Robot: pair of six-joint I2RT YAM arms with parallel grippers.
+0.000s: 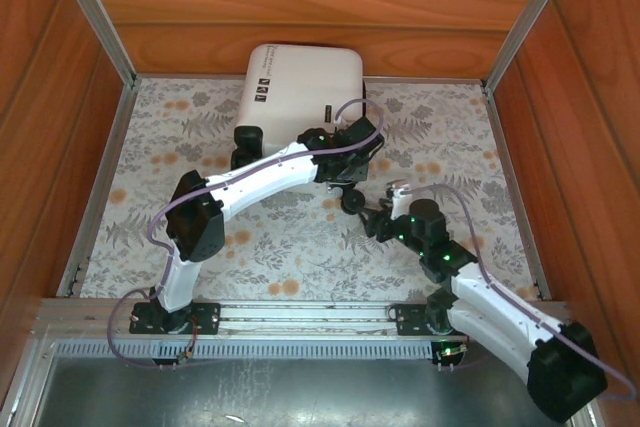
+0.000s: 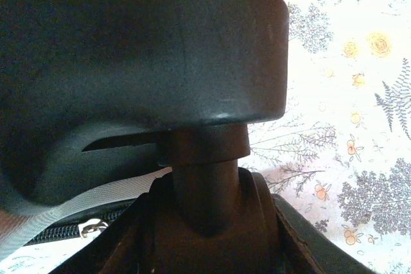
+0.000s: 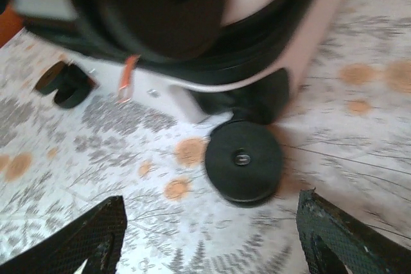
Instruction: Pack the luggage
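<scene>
Your left arm (image 1: 250, 182) goes from its near-left base toward the far right, with the elbow bent. The left gripper (image 1: 368, 145) is at the far middle; its jaws are closed on a black part. Your right arm (image 1: 480, 297) bends toward the left. The right gripper (image 3: 212, 242) holds its fingers (image 3: 96, 235) wide apart, gripping nothing.

L arm (image 1: 255, 175), R arm (image 1: 497, 309): white shells, blk joints + wrists, thin purple cables (image 1: 150, 232).
</scene>
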